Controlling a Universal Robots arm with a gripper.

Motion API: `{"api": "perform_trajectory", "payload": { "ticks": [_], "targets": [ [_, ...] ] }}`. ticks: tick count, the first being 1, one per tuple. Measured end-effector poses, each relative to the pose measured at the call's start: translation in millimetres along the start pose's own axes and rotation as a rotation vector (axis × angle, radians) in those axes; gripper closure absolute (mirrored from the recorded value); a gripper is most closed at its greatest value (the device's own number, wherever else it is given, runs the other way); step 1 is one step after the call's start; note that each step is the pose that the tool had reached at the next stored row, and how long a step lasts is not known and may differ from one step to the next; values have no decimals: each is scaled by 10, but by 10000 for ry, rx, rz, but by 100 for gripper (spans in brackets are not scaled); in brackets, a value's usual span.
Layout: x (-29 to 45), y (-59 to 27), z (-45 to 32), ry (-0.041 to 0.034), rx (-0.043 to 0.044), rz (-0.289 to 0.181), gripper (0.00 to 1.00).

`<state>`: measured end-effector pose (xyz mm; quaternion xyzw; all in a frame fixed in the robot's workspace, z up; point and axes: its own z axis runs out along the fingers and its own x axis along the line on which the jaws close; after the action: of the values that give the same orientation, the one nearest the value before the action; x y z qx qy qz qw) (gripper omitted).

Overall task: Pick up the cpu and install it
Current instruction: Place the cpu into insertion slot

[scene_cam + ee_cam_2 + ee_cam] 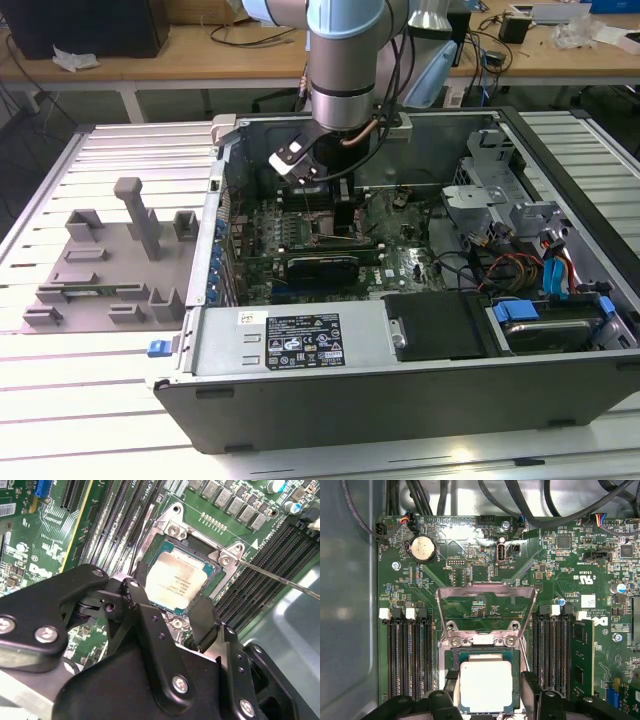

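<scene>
We are seeing the cpu (175,582) held just above its socket (172,530) on the motherboard (470,540), inside the open computer case (290,345). The gripper (170,605) is holding it, and its fingers (142,615) are standing on either side of the chip. They seem closed on its edges, though the angle is hiding the contact. So picking is looking done, and placing is still under way. The load plate (485,587) is standing raised, so the locking is not yet done.
</scene>
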<state>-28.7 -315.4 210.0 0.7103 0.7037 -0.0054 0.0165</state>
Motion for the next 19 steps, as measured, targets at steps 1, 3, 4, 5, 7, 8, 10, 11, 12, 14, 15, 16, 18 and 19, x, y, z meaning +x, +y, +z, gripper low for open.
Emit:
{"api": "perform_trajectory", "payload": {
  "ticks": [1, 3, 4, 5, 7, 8, 10, 11, 12, 14, 15, 16, 18, 19],
  "targets": [
    [0, -2, 9, 0, 0, -2, 40],
    [0, -3, 17, 0, -1, -19, 40],
    [1, -4, 22, 1, -2, -26, 40],
    [1, -5, 27, 0, -2, -39, 40],
    [4, -5, 31, -1, -2, -48, 40],
    [5, -5, 35, -2, -3, -53, 40],
    [9, -7, 44, -5, -3, -62, 40],
    [10, -7, 47, -6, -3, -66, 40],
    [13, -8, 52, -9, -3, -71, 40],
    [18, -9, 65, -8, -4, -80, 40],
    [21, -10, 76, -9, -3, -86, 40],
    [24, -10, 85, -9, -3, -91, 40],
    [27, -11, 96, -11, -3, -94, 40],
    [27, -11, 96, -12, -2, -95, 40]
  ]
}}
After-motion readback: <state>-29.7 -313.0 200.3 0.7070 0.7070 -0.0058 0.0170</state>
